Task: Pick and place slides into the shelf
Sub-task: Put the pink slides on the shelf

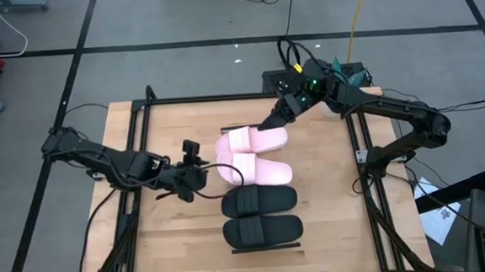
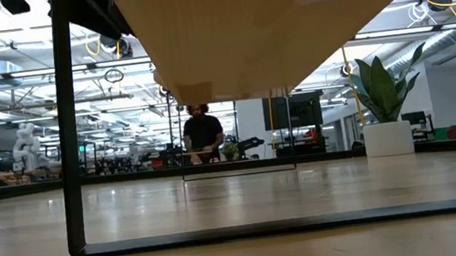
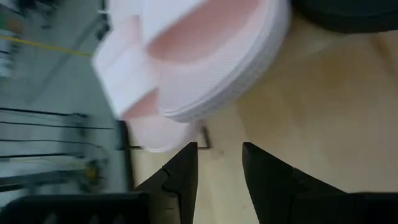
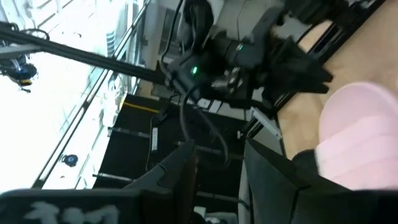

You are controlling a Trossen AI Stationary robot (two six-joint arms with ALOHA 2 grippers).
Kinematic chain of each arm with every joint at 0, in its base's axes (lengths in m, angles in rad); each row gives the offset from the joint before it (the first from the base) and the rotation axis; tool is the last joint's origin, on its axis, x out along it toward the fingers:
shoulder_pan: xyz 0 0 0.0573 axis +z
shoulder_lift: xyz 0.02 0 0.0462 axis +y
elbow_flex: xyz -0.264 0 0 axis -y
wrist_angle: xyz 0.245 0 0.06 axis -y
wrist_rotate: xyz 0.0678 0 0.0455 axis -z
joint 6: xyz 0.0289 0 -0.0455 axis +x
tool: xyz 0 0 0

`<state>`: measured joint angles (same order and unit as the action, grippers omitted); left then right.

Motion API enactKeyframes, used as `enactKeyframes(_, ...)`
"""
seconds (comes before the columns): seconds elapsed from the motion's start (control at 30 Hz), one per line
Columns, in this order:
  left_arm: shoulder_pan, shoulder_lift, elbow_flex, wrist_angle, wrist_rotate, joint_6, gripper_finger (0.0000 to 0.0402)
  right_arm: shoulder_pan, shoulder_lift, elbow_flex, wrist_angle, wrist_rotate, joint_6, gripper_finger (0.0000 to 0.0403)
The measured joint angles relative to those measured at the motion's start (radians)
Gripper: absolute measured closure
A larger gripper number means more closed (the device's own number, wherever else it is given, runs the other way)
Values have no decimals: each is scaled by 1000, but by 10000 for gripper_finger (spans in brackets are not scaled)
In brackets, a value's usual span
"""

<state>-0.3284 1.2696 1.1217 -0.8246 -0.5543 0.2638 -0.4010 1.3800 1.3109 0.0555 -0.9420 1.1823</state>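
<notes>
On the pale plywood desk [image 1: 156, 242], four rubber slide sandals with wide straps lie in a column down the middle: two light pink slides [image 1: 255, 155] at the far end and two black slides [image 1: 262, 216] at the near end, each lying crosswise and just beside or touching its neighbour. A thin dark frame edge of the shelf [image 1: 266, 248] shows just beyond the nearest black slide; whether the slides rest on its slats cannot be told from above. The left gripper [image 1: 204, 167] sits well above the desk just left of the column, level with the second pink slide; in its wrist view its fingers [image 3: 183, 171] are spread a little with nothing between them, and the ribbed edge of a pink slide fills the view just ahead. The right gripper [image 1: 273, 120] reaches nearly level from the far right corner, high above the farthest pink slide. In its wrist view the fingers [image 4: 180, 168] stand apart and hold nothing. From desk height, a person [image 2: 203, 132] stands far behind in the room, well left of a potted plant [image 2: 385, 106].
</notes>
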Motion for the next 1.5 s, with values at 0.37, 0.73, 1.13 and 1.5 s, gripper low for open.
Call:
enactKeyframes(0.37, -47, 0, 0, 14, -50, 128, 273, -74, 0, 0, 0, 32, 1, 273)
enactKeyframes(0.73, -72, 0, 0, 142, -72, 343, 273, -78, 0, 0, 0, 81, 30, 273)
enactKeyframes(1.13, -89, 5, 0, 147, -75, 390, 272, -91, 0, 0, 1, 224, 37, 273)
enactKeyframes(1.5, -87, 97, 1, 139, -143, 437, 272, -91, 0, 0, 60, 259, 66, 273)
